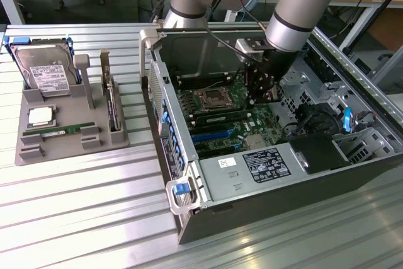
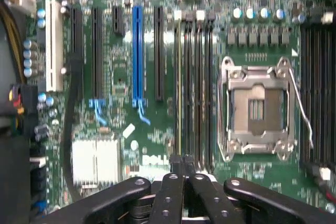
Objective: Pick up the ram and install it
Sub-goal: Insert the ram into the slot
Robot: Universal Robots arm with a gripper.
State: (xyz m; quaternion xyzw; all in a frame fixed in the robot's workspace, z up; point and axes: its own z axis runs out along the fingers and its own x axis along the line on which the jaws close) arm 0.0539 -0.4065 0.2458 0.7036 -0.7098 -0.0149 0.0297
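Ribbed metal bench [image 1: 75, 206] carries open computer case [image 1: 252, 174], gripper [image 1: 259, 87] inside

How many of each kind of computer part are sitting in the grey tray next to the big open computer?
Hard drive: 1
Processor chip: 1
Ram stick: 1
Expansion card: 1
Total: 4
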